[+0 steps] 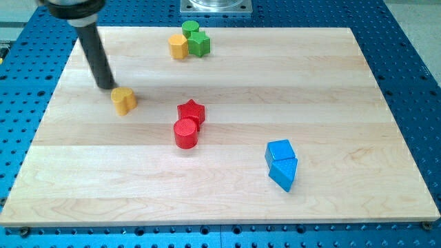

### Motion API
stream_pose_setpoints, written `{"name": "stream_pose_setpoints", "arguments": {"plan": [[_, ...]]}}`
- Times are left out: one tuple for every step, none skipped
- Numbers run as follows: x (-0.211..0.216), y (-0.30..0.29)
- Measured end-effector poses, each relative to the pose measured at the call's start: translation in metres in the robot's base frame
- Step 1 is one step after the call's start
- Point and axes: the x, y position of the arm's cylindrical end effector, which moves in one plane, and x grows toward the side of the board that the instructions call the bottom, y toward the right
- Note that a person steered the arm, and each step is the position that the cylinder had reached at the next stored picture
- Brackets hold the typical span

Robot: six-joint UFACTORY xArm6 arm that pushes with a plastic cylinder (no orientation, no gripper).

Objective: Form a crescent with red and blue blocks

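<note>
A red star block (191, 111) touches a red cylinder (186, 133) just below it, near the board's middle. A blue cube (280, 151) touches a blue triangular block (284, 173) below it, at the lower right. My tip (105, 87) rests on the board at the upper left, just left of a yellow heart block (124, 100) and far from the red and blue blocks.
A yellow hexagonal block (178, 47), a green cylinder (190, 29) and a green star-like block (200, 45) cluster at the board's top edge. The wooden board (220, 200) lies on a blue perforated table (413, 103).
</note>
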Motion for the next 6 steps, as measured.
{"name": "stream_pose_setpoints", "arguments": {"plan": [[0.072,-0.002],[0.043,0.085],[0.03,0.183],[0.076,0.103],[0.149,0.095],[0.152,0.149]]}}
